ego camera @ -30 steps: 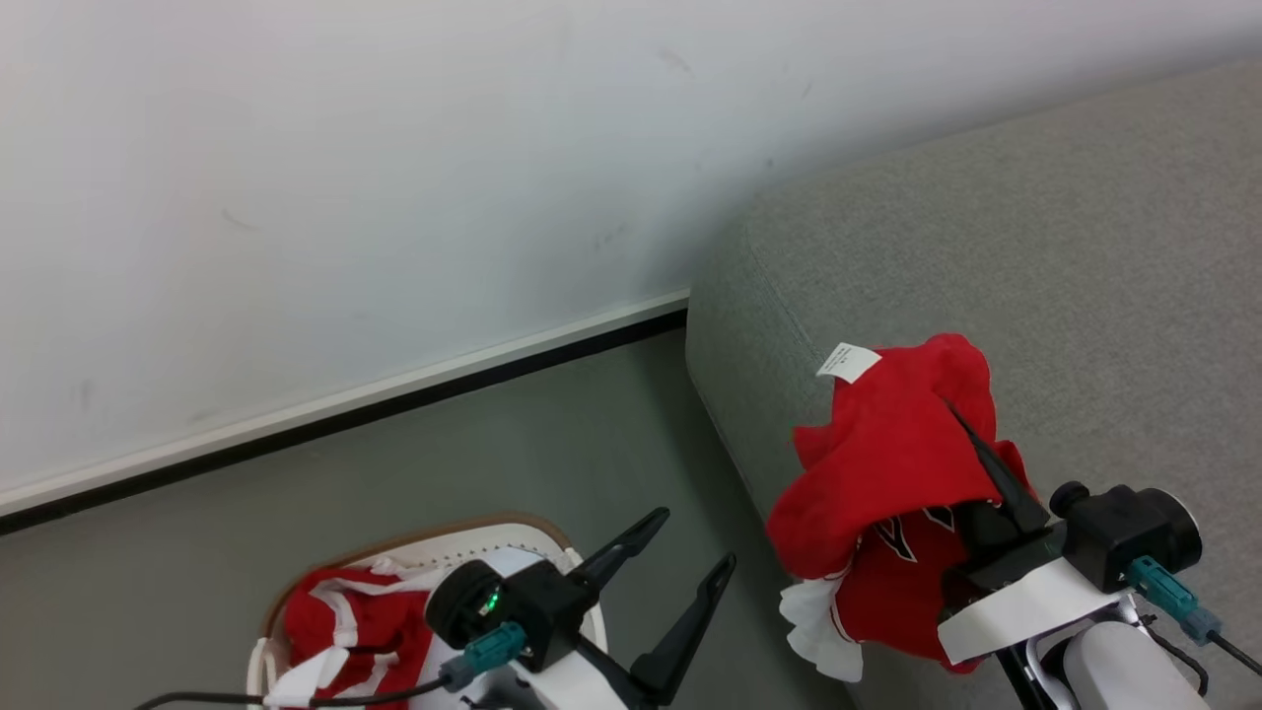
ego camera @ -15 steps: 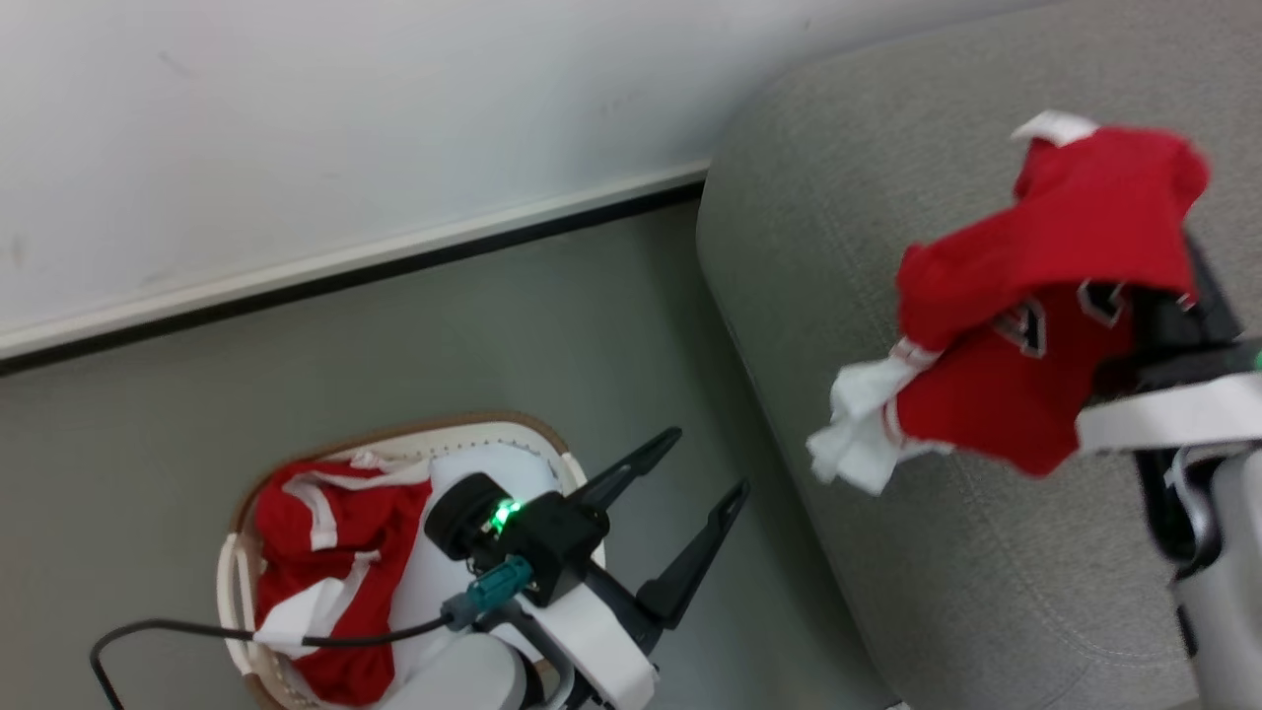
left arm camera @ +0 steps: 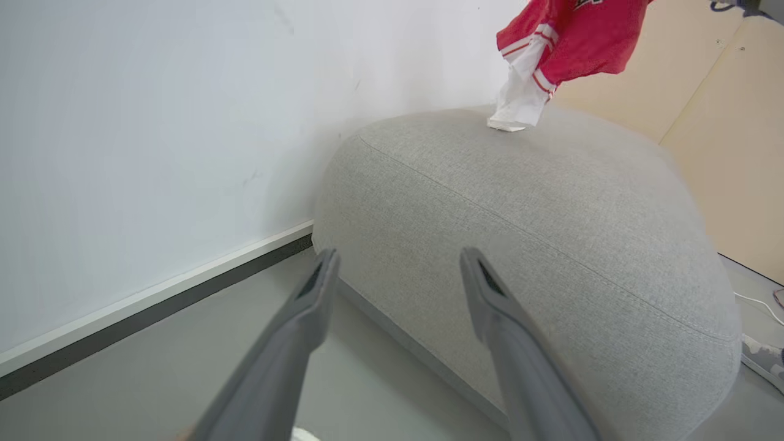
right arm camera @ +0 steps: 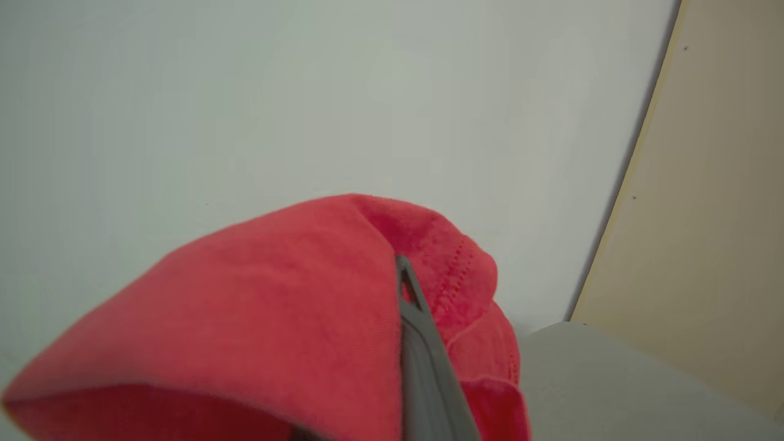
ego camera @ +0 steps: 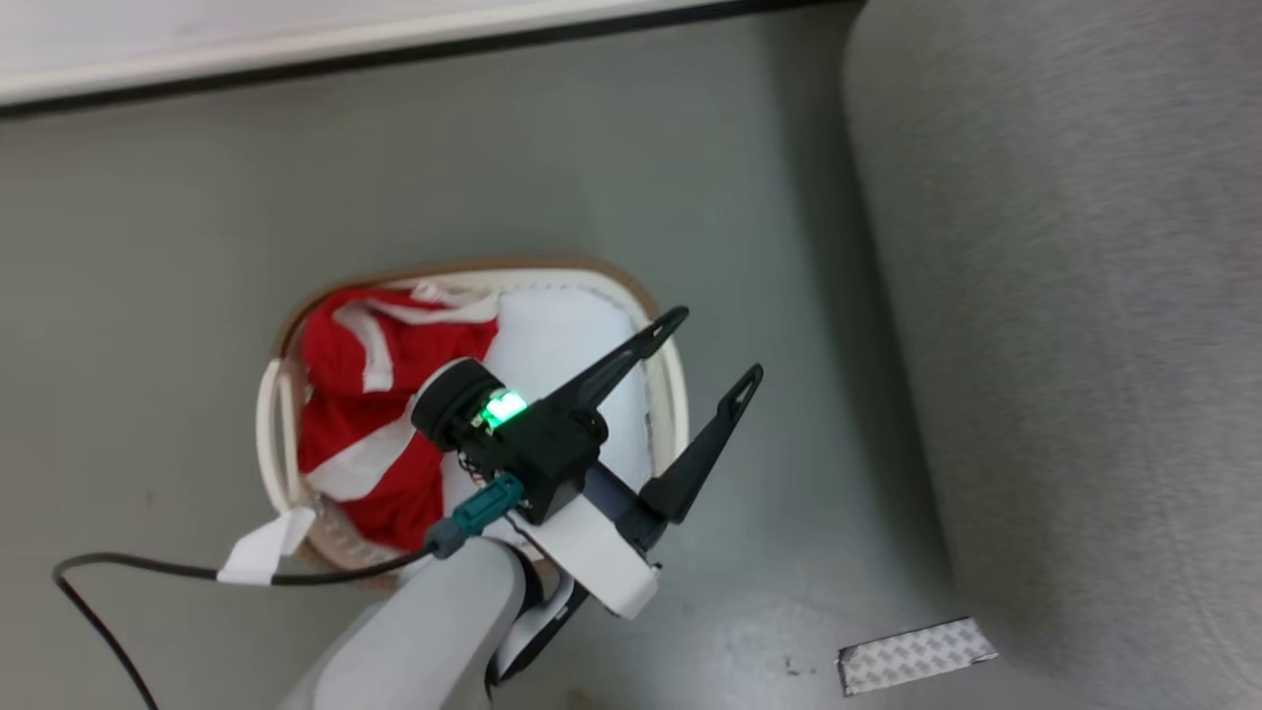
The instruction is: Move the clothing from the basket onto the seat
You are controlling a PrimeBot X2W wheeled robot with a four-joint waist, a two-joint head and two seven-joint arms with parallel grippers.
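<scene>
Head view, lower centre: the left gripper (ego camera: 718,343) stands released, its two dark fingers spread wide and holding nothing. It points toward the upper right over the right edge of the basket (ego camera: 268,434). A black cable (ego camera: 148,572) trails from the wrist to the lower left. The basket sits on the grey floor (ego camera: 197,217) at centre left. Red clothing (ego camera: 365,434) with white stripes fills its left half, and a pale liner (ego camera: 562,335) lies bare in its right half. A patch of silver tape (ego camera: 917,656) lies on the floor at lower right, just beside the seat (ego camera: 1065,345). The seat occupies the right side of the frame and stands apart from the basket. A baseboard (ego camera: 296,49) runs along the top. Left wrist view: the spread fingers frame the seat's rounded end. At upper right a red garment (left arm camera: 576,37) hangs above the seat top, its white trim lowest; whether the trim touches the fabric cannot be told. Right wrist view: the right gripper (right arm camera: 403,269) is clenched on that garment, which drapes over it across the lower left, with the wall (right arm camera: 306,92) behind.
</scene>
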